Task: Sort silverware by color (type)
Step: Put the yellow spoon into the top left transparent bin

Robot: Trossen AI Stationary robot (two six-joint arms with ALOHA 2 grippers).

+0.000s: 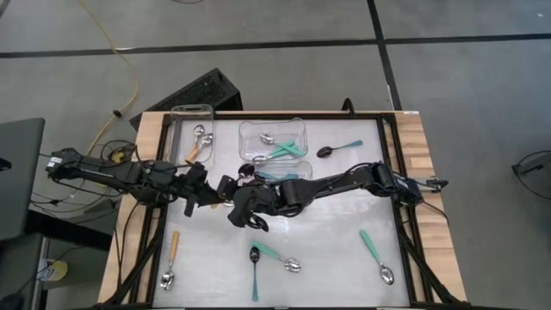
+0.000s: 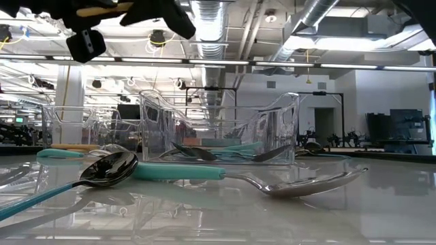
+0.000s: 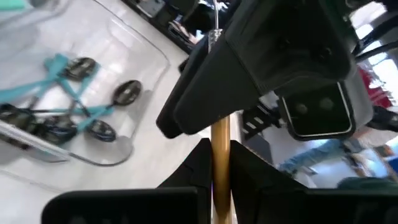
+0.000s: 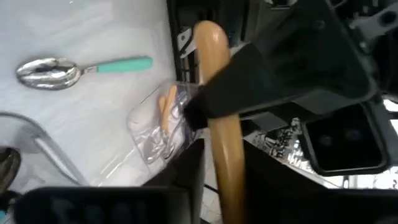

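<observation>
Mid-worktop (image 1: 344, 250), I hold an orange spoon (image 4: 217, 124) clamped in both the left claw (image 1: 209, 191) and right claw (image 1: 234, 200), handle running lengthwise between them; the tub of orange spoons (image 1: 191, 129) lies nearer my left arm.

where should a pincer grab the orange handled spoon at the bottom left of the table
Take the orange-handled spoon by the middle of its handle, coming straight down from above. It lies flat and alone on the table, bowl toward the near edge, so the fingers should close across the narrow handle.
</observation>
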